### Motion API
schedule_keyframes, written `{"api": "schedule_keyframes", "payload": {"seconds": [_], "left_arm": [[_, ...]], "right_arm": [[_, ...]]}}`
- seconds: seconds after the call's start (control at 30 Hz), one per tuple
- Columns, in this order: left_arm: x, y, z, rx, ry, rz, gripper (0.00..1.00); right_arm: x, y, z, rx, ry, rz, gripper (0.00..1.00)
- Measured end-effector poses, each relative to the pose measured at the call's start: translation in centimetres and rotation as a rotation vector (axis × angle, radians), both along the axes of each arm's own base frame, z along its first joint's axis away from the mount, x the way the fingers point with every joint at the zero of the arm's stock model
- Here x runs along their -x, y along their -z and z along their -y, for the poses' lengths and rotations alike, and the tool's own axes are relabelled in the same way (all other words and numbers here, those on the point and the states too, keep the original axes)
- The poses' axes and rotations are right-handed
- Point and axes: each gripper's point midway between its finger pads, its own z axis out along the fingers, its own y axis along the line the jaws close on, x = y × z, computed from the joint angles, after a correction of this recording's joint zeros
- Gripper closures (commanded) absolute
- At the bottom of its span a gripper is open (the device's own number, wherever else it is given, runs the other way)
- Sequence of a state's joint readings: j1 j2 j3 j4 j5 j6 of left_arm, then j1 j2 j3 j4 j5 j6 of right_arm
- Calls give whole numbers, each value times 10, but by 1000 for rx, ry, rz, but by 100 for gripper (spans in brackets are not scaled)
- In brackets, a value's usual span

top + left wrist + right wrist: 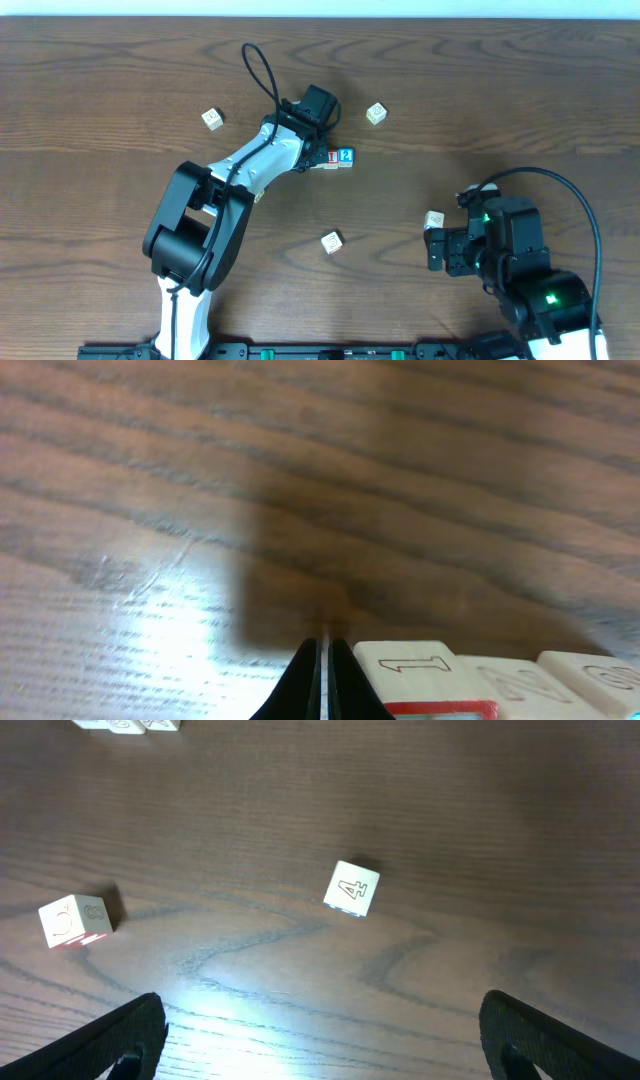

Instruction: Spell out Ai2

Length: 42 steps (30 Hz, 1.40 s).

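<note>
A short row of letter blocks lies at the table's middle, with a red-faced block beside a blue-faced block. My left gripper is at the row's left end. In the left wrist view its fingers are shut and empty, right beside a block with an outlined "1" on top; more blocks continue to the right. My right gripper is open and empty, just short of a block marked "4", which also shows in the overhead view.
Loose wooden blocks lie at the upper left, the upper right and the lower middle; the last also shows in the right wrist view. A black cable loops above the left arm.
</note>
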<state>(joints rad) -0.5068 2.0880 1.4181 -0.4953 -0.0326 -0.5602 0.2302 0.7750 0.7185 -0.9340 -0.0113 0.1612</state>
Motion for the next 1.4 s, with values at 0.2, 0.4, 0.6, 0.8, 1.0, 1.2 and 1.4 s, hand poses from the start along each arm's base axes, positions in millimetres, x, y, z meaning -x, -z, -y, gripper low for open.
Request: {"api": "schedule_keyframes", "payload": {"seconds": [0.2,0.4,0.6,0.8,1.0,1.2,1.4], "left_arm": [[-4,-2,2,-3,35,20,94],[-1,0,-1,-18,40,9,94],[9,3,-28,-139,4,-28,94],[0,-45,-51,-136,-25,43,5],[11,-198,-58,7,-12,341,5],[62,-323,-81,142,-24,623,4],[118,-367,-108,154,3,724,5]], "right_arm": [[0,0,0,0,0,0,1],[0,0,0,0,0,0,1],[0,0,0,0,0,0,1],[0,0,0,0,0,0,1],[0,0,0,0,0,0,1],[0,0,0,0,0,0,1],[0,0,0,0,0,0,1]]}}
